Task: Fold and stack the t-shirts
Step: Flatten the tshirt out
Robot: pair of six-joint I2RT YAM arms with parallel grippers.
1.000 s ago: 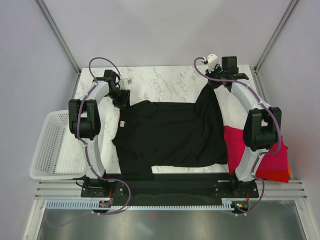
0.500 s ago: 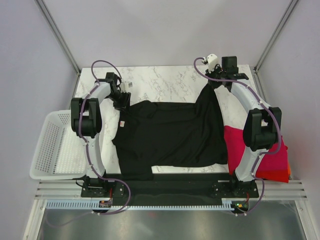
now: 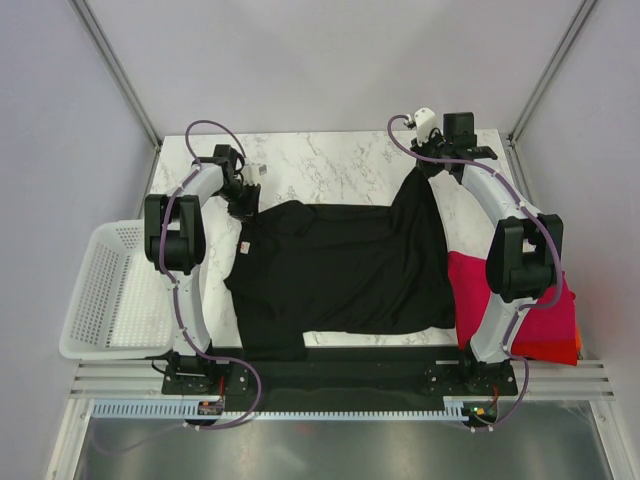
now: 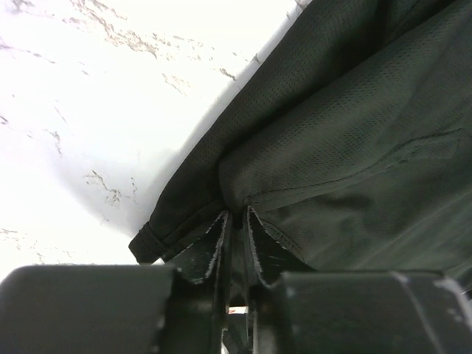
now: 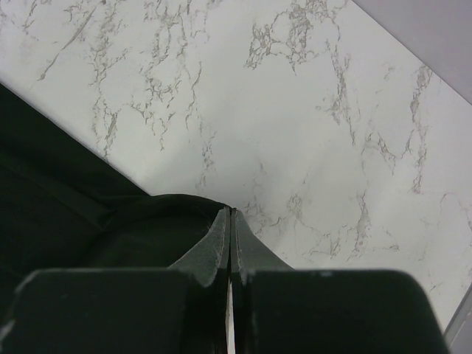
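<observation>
One black t-shirt [image 3: 340, 265] lies spread on the table [image 3: 330, 160], stretched between both end effectors. The left end effector [image 3: 243, 205] pinches its edge, fingers nearly together. The right end effector [image 3: 428, 168] is pressed together on a raised corner. Folded red t-shirts [image 3: 545, 320] lie behind it, toward its arm's base.

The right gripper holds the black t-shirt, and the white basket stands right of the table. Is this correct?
No: the white basket stands left of the table, as the top external view shows. The right gripper does hold the black t-shirt.
</observation>
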